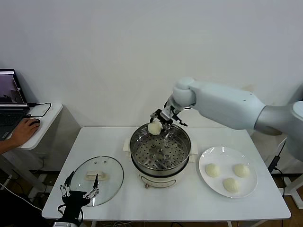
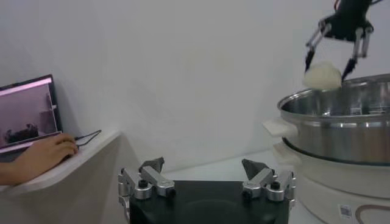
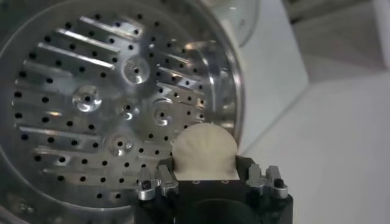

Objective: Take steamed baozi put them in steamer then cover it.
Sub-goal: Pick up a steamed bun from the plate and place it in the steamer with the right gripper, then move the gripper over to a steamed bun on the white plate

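Observation:
My right gripper is shut on one off-white baozi and holds it above the back rim of the steamer. The right wrist view shows that baozi between the fingers, over the edge of the perforated steel basket, which has nothing in it. Three more baozi lie on the white plate to the right of the pot. The glass cover with its cream handle rests flat on the table at front left. My left gripper hangs open just in front of the cover, holding nothing.
A side desk at far left carries a laptop, and a person's hand rests on a mouse there. The white wall stands close behind the table. The table's front edge runs just beyond the cover and plate.

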Controlling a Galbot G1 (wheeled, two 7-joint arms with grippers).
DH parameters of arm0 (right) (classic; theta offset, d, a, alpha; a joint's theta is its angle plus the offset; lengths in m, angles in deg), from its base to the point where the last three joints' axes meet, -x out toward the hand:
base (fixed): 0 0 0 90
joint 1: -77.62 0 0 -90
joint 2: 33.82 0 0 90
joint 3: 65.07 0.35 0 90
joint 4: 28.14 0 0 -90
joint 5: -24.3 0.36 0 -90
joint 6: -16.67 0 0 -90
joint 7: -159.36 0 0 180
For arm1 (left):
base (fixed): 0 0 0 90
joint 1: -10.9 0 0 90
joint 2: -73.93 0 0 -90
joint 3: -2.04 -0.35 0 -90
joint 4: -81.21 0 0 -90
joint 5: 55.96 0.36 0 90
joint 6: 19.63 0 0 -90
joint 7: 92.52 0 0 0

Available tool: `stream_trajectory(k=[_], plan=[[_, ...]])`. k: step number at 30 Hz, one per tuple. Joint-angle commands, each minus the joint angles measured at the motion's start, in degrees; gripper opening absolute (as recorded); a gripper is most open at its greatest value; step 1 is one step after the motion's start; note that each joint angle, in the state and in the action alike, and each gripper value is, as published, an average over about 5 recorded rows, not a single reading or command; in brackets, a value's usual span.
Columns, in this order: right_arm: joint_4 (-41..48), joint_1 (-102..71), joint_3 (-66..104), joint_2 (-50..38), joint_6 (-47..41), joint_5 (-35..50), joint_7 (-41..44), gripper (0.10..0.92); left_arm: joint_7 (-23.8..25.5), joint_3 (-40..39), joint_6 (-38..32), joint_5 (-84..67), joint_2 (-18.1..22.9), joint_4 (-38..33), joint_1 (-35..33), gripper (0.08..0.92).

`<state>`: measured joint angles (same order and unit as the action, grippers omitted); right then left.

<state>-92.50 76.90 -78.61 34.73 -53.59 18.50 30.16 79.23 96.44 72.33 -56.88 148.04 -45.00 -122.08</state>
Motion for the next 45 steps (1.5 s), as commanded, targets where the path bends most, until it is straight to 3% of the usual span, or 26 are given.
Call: stream_trajectory(k=[1, 10, 18, 24, 28, 32, 37, 40, 45], plan=[[1.73, -0.48, -2.54, 3.68, 5.65, -8.11, -0.56, 0.619, 0.01, 0.15, -0.01, -0.07, 0.06, 0.09, -0.07, 0.823], [3.87, -2.37, -1.9, 3.34, 8.15, -12.78, -1.92, 0.63, 0.03, 0.02, 0.0, 0.0, 0.15, 0.3, 0.15, 0.823], [6.4, -3.77, -0.93, 4.02, 9.64, -15.85, -3.18, 0.694, 0.02, -0.02, -0.03, 0.01, 0.36, 0.25, 0.21, 0.823], [5.39, -3.53, -0.92, 3.5, 9.43, -13.77, -3.35, 0.806, 0.0, 0.03, -0.06, 0.0, 0.43, 0.16, 0.16, 0.823], [2.13, -0.47, -0.92, 1.24, 7.22, -8.24, -1.46, 0.822, 0.03, 0.09, -0.04, -0.06, 0.3, -0.19, 0.16, 0.823], [-6.33, 4.57, -0.97, -5.42, -3.7, 4.83, 3.02, 0.823, 0.04, 0.18, -0.04, -0.16, 0.08, -0.66, 0.01, 0.823], [-20.9, 10.42, -2.03, -18.63, -26.59, 17.63, 7.18, 0.823, 0.13, 0.12, -0.01, -0.26, -0.39, -0.84, 0.19, 0.823], [-27.39, 11.9, -2.16, -26.46, -35.46, 19.56, 7.2, 0.822, 0.2, -0.33, 0.1, -0.3, -0.59, -0.97, 0.96, 0.823], [-34.57, 12.7, -3.16, -39.57, -40.1, 18.16, 6.93, 0.823, 0.28, -1.27, 0.19, -0.28, -1.23, -1.29, 1.56, 0.823]])
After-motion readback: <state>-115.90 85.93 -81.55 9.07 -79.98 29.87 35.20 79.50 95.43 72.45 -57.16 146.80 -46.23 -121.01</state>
